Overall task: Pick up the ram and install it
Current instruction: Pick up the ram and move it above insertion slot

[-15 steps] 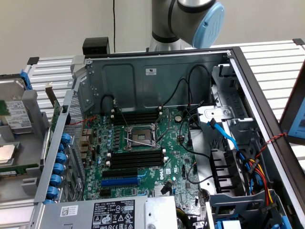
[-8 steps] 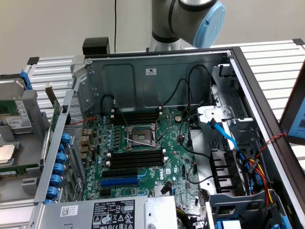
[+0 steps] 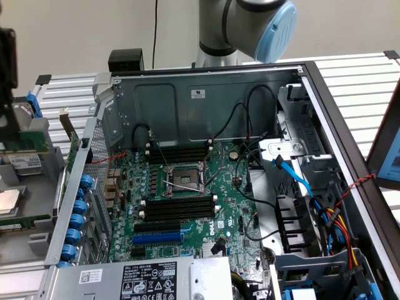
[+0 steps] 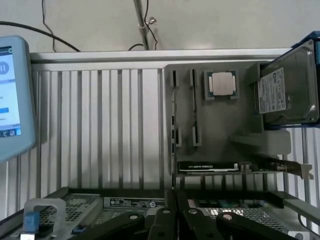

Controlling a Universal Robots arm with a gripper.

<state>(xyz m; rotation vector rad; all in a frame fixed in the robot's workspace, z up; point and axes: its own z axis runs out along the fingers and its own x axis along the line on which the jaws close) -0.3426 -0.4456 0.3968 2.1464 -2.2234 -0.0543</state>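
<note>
Ram [image 3: 25,221] lies at nine o'clock of the motherboard [image 3: 181,187]; my closed gripper [image 4: 174,220] holds it and should stay closed and carry it to its slot.

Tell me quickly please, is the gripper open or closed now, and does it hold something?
Gripper: closed, fingers together, the ram held between them.

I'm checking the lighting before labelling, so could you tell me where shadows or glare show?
Exterior view: even light, a soft sheen on the case's metal back wall, the motherboard dimmer beneath it. Wrist view: the screen glows bright, and the grey tray shows soft shadows.
</note>
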